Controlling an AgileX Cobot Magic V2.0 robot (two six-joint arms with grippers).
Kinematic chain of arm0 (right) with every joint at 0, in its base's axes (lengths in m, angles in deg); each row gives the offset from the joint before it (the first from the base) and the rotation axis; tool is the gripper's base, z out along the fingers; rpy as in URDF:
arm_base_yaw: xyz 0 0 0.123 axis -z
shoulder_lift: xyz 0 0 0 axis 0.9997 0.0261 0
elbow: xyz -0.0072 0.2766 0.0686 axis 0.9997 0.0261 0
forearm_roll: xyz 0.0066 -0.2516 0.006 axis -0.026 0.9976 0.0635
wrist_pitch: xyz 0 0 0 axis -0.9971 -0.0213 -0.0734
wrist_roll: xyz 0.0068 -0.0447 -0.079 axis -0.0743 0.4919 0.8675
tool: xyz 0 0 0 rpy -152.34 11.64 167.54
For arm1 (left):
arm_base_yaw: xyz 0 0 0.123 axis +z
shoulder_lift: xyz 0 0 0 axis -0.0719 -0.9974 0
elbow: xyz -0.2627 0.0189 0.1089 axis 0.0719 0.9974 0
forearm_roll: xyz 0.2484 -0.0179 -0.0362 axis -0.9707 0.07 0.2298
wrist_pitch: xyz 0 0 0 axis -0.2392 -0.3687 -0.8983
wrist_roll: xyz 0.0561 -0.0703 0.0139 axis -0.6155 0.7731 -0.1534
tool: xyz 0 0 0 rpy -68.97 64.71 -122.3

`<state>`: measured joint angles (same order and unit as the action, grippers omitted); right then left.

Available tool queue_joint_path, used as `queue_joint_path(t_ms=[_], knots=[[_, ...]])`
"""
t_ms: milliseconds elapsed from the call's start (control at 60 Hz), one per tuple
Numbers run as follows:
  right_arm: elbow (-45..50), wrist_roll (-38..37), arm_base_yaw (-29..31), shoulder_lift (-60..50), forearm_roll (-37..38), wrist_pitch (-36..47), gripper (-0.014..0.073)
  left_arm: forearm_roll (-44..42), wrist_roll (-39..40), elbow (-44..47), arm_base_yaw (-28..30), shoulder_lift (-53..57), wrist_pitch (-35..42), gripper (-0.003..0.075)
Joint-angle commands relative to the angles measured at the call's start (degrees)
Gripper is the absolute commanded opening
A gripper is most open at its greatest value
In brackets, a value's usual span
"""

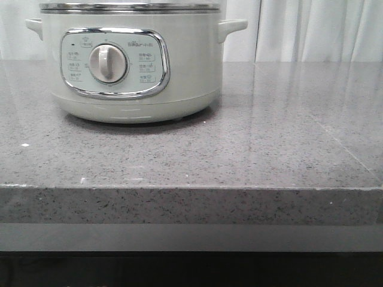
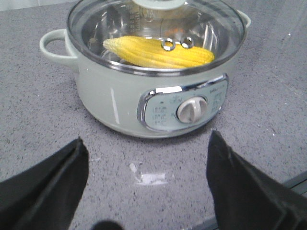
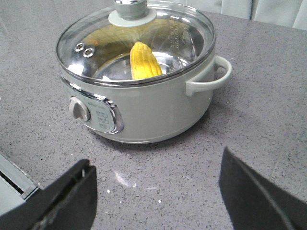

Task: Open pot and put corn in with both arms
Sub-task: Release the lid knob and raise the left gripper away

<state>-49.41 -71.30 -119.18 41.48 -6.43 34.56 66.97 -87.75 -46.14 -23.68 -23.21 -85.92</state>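
Corn (image 2: pixel 160 52) inside lidded pot (image 2: pixel 120 103)

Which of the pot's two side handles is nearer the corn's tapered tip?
The left handle in the front view: the corn points its tapered tip toward it, the blunt end toward the right handle.

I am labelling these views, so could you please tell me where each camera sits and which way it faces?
Front view: low, level with the countertop, facing the pot's dial; no arm shows.
Left wrist view: above the open left fingers, looking down at pot, glass lid and corn.
Right wrist view: above the open right fingers, pot's handle side.
Both wrist views share the corn under the lid.
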Motion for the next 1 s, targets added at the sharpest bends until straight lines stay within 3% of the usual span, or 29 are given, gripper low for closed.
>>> queue_joint_path(t_ms=[0, 100, 167, 400, 517, 567, 983], knots=[[-1.5, -0.1, -0.1, -0.3, -0.4, 4.1, 0.0551, 0.0, 0.2, 0.7, -0.3, 2.7, 5.1, 0.0514], [-1.5, -0.1, -0.1, -0.3, -0.4, 3.0, 0.0523, 0.0, 0.2, 1.8, -0.3, 4.4, 5.3, 0.0494], [-1.5, -0.1, -0.1, -0.3, -0.4, 2.0, 0.0454, 0.0, 0.2, 1.9, -0.3, 4.7, 5.4, 0.0442], [-1.5, -0.1, -0.1, -0.3, -0.4, 0.5, 0.0027, 0.0, 0.2, 1.9, -0.3, 4.7, 7.0, 0.0148], [-1.5, -0.1, -0.1, -0.3, -0.4, 0.2, -0.0114, 0.0, 0.2, 1.9, -0.3, 4.7, 7.3, 0.0023], [-1.5, 0.0, -0.1, -0.3, -0.4, 0.2, -0.0116, 0.0, 0.2, 1.9, -0.3, 4.7, 7.1, -0.0019], [-1.5, 0.0, -0.1, -0.3, -0.4, 0.2, -0.0120, 0.0, 0.2, 1.9, -0.3, 4.7, 7.0, -0.0020]])
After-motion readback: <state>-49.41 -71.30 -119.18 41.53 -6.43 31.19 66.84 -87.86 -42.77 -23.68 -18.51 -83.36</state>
